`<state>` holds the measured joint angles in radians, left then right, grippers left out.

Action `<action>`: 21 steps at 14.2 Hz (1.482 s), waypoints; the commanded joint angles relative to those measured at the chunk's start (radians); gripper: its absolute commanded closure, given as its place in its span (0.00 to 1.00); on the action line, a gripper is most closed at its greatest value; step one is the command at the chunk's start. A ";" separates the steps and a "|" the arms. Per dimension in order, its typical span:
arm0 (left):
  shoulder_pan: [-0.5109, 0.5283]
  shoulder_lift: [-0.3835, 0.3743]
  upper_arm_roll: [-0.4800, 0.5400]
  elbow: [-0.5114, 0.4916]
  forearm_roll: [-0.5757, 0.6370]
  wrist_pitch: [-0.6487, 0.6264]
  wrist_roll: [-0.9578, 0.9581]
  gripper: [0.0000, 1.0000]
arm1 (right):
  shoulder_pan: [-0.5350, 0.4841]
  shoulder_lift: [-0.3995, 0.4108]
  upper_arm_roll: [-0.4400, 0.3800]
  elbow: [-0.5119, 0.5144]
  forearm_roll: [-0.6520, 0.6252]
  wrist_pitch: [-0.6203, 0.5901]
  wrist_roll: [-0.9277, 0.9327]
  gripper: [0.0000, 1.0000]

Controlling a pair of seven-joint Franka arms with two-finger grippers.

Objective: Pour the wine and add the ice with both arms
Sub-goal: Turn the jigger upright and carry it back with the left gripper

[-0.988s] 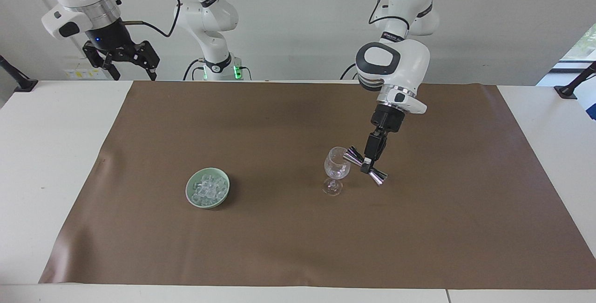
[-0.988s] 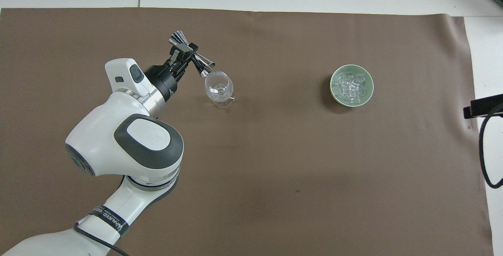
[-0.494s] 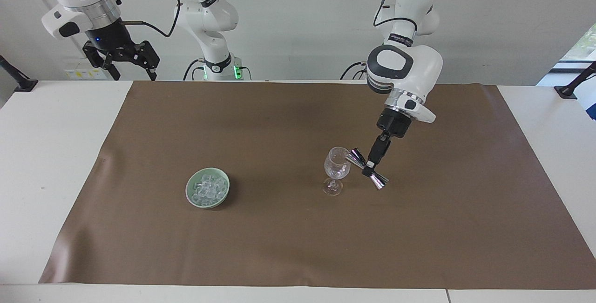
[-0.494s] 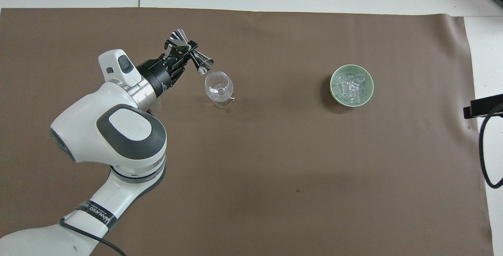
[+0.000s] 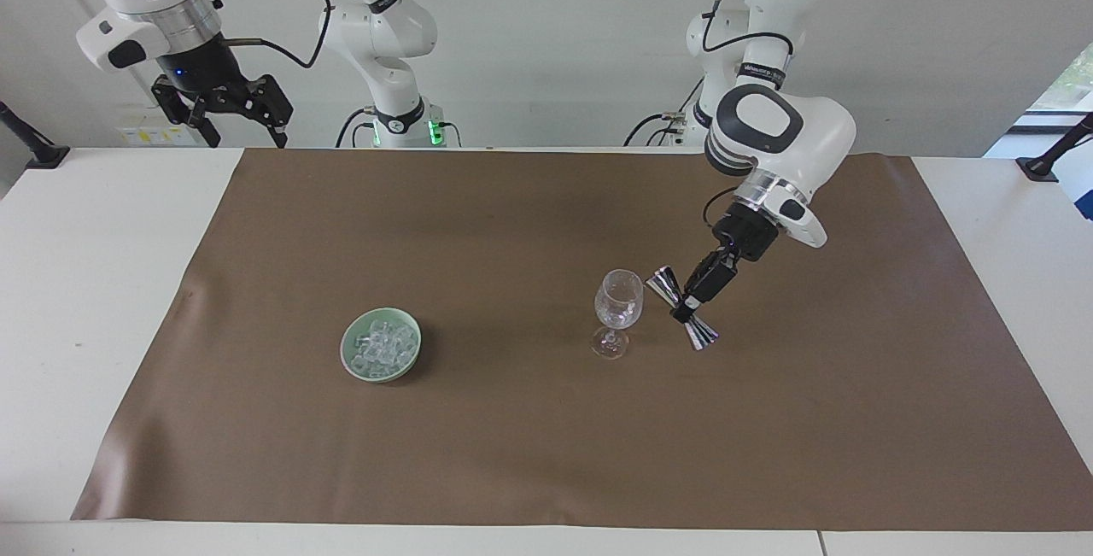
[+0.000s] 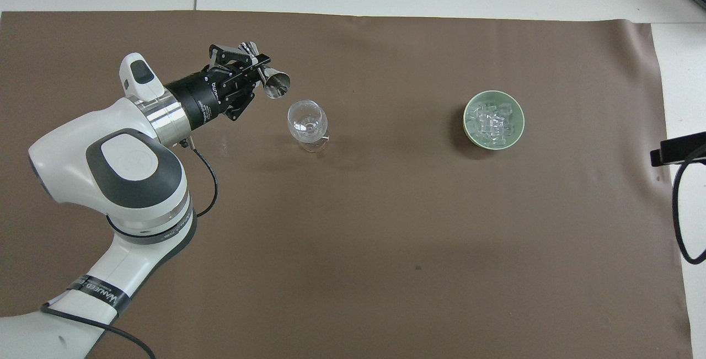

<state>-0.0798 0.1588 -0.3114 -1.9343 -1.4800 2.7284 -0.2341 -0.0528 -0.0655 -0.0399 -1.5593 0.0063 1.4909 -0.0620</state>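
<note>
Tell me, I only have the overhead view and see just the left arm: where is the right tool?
Observer: The right tool waits raised, open, at the right arm's end of the table.
Operator: How high is the jigger?
Observer: The left tool holds the jigger tilted, upper cup well above the glass rim.
Operator: Touching the mat?
Observer: No, its lower cup hangs clear above the mat.

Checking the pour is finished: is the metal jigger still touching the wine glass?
Apart. The facing view shows brown mat between the jigger, held in the left gripper, and the wine glass; the overhead view shows that gap too.
</note>
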 commanded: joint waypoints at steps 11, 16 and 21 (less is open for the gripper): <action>0.267 -0.065 0.006 -0.043 0.177 -0.487 -0.508 1.00 | -0.002 -0.002 -0.001 -0.002 0.015 -0.006 -0.030 0.00; 0.353 -0.056 0.008 -0.034 0.309 -0.642 -0.671 1.00 | -0.002 -0.002 -0.001 -0.002 0.015 -0.006 -0.030 0.00; 0.452 -0.003 0.006 -0.031 0.353 -0.745 -0.722 1.00 | -0.002 -0.002 -0.001 -0.002 0.015 -0.006 -0.030 0.00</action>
<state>0.3310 0.1343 -0.2978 -1.9575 -1.1442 2.0286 -0.9312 -0.0528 -0.0655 -0.0399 -1.5593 0.0063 1.4909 -0.0620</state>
